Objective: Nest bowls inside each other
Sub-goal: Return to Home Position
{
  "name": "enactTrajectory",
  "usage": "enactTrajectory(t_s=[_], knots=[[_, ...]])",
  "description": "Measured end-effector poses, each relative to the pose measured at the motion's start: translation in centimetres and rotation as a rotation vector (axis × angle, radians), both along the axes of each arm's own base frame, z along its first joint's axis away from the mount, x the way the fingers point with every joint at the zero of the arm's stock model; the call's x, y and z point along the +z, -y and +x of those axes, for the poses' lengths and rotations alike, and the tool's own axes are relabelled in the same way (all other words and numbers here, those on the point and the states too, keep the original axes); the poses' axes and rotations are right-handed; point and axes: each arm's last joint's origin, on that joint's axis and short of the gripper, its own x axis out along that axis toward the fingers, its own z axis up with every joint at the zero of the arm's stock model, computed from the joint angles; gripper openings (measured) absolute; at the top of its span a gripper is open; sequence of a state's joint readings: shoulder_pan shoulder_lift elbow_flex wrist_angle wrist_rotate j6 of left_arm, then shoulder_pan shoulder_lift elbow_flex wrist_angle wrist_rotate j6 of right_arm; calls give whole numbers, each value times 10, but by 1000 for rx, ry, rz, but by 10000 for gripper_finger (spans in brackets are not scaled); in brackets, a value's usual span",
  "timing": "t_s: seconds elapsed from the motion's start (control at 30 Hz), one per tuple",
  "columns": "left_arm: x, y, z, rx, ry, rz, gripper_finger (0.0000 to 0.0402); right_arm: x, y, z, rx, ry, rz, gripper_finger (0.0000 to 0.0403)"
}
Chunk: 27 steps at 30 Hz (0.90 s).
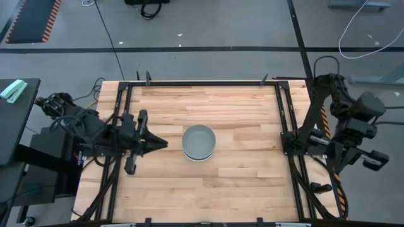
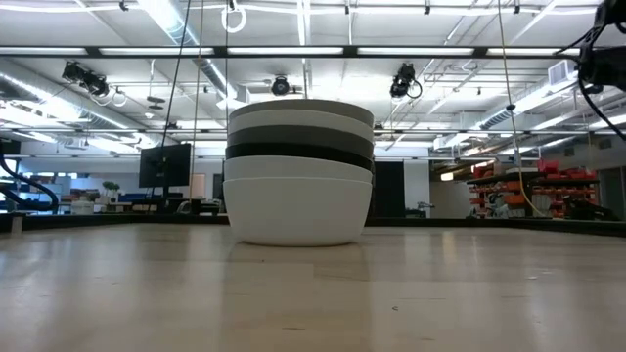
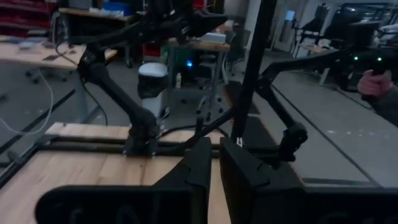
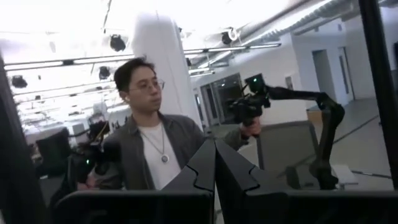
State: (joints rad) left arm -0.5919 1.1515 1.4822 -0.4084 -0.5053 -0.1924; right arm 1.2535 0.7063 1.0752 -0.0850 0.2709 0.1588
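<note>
The bowls stand nested in one stack (image 1: pixel 199 142) at the middle of the table, the lowest one resting on its base. In the low view the stack (image 2: pixel 299 171) shows white rims at the bottom, then black, dark grey, white, and a mid grey bowl on top. My left gripper (image 1: pixel 165 144) is shut and empty, level at the table's left side, pointing at the stack with a gap between them; its shut fingers (image 3: pixel 214 168) show in the left wrist view. My right arm (image 1: pixel 350 126) waits folded beyond the table's right edge, its gripper (image 4: pixel 215 162) shut and pointing out into the room.
Black frame rails (image 1: pixel 281 126) run along the table's left, right and far sides. Bare wood (image 1: pixel 208 189) lies around the stack. A person (image 4: pixel 149 143) holding hand controllers stands in the room beyond the table.
</note>
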Motion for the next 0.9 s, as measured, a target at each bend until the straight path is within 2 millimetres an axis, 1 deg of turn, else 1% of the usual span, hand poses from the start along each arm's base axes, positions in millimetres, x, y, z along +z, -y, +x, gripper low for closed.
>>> enactTrajectory(t_s=[0.2, 0.3, 0.37, 0.47, 0.63, 0.73, 0.8, 0.9], knots=[[4, -10, -16, 15, -9, -43, 33, 4, 9, -4, -9, 61, 15, 12], [3, -7, -16, 19, -14, -80, 29, 3, 3, -2, -17, 93, 58, 12], [0, -1, -12, 14, -29, -83, 28, -6, -6, 1, -19, 103, 70, 12], [-8, 10, 1, 56, -53, -78, 31, -23, -18, 5, -21, 119, 120, 12], [-12, 24, 23, 80, -12, -107, 39, -57, -29, 7, 5, 172, 241, 12], [-10, 36, 36, -16, 60, -98, 40, -73, -31, 7, 15, 191, 279, 12], [-3, 39, 41, -158, 148, -88, 38, -76, -30, 7, 14, 199, 303, 12], [6, 38, 43, -369, 258, -58, 33, -79, -30, 7, 15, 195, 297, 12]])
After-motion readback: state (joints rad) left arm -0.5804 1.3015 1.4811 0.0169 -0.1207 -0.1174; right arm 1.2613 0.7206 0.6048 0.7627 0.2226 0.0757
